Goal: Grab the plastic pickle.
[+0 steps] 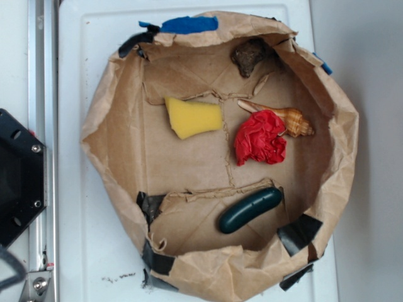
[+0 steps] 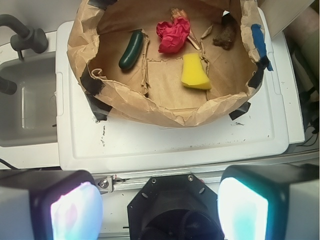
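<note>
The hand (image 2: 160, 205) is seen spread open and empty, held back over the near edge of the white tabletop (image 2: 165, 142). Beyond it the paper bag (image 2: 150, 107) is found. The plastic pickle (image 2: 131, 49) lies inside, far ahead and left of the hand, its long axis running nearly straight away, slightly tilted.

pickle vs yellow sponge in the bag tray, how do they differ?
Colour: the pickle is dark green, the sponge bright yellow.
Shape: the pickle is a rounded sausage with blunt ends; the sponge is a flat-sided wedge with corners.
Finish: the pickle looks glossy, the sponge matte.
Place: in the exterior view the pickle lies near the bottom edge, beyond a paper fold, the sponge nearer the middle.
Shared: both lie loose on the brown paper, similar in length, untouched by the pincer.
</note>
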Tool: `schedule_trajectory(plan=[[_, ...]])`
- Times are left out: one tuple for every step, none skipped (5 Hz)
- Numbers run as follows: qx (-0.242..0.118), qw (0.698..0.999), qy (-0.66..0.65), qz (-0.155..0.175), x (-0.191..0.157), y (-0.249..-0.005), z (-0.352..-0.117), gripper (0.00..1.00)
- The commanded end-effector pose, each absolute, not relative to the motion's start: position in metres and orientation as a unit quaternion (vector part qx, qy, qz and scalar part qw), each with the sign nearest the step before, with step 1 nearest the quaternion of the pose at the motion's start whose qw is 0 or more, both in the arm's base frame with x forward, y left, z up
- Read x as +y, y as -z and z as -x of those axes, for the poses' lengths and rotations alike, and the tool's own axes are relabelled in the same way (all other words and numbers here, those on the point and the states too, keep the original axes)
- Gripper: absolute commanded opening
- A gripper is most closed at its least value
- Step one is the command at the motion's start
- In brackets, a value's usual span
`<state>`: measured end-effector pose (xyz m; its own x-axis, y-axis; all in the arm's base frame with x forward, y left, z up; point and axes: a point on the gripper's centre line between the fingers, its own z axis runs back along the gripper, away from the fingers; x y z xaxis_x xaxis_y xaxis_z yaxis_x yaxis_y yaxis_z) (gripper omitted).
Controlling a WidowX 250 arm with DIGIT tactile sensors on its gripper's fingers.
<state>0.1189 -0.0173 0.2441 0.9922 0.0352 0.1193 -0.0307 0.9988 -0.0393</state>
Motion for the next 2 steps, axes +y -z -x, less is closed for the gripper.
schedule_trajectory(plan=[[-0.060,0.998,-0.017,0.019,-0.017,-0.244,-0.119,1.00],[-0.038,0.998,-0.050,0.022,-0.023,-0.238,-0.144,1.00]])
